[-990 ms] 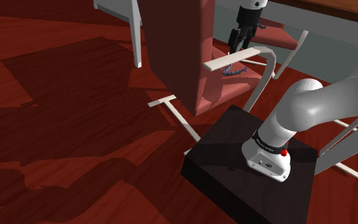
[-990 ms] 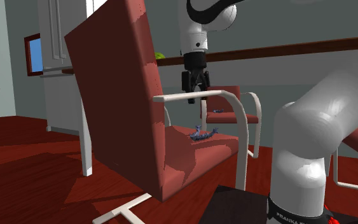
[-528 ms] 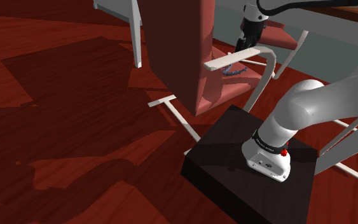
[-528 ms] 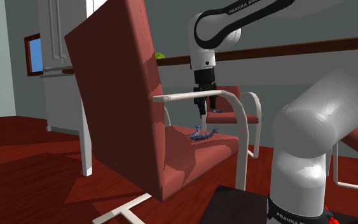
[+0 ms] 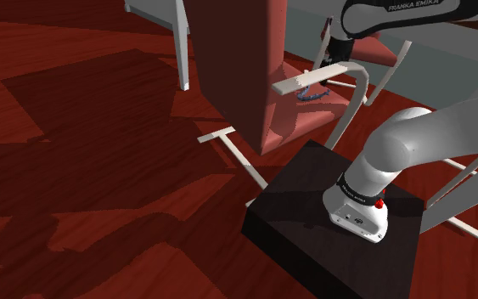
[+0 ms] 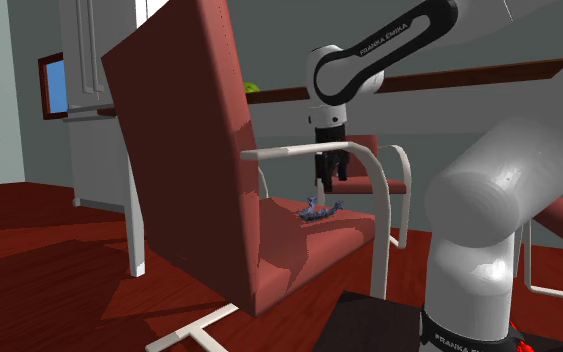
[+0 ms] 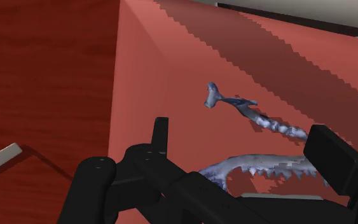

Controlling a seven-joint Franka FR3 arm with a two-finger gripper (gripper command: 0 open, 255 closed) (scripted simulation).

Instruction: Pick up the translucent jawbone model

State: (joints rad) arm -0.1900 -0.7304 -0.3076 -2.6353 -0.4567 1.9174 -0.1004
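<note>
The black gripper (image 7: 241, 127) stands wide open and holds nothing, its two fingers (image 7: 161, 135) spread well apart. Just beyond them lies the jawbone model (image 7: 260, 119), a bluish, see-through U lined with small pale teeth, resting flat on the red chair seat (image 7: 171, 76). In the wrist view its two branches run across the gap between the fingers, and the ends of both pass behind one finger. In the second exterior view the fingertips hang just above the model, seemingly not touching it, and the hand reaches down behind the chair's white armrest (image 6: 299, 153). The tall red backrest (image 6: 184, 130) rises at that view's left. Farther off stand a second chair (image 6: 369, 182) with a red seat and white arms, then a long brown tabletop (image 6: 489, 78) against a grey wall (image 6: 449, 40).
</note>
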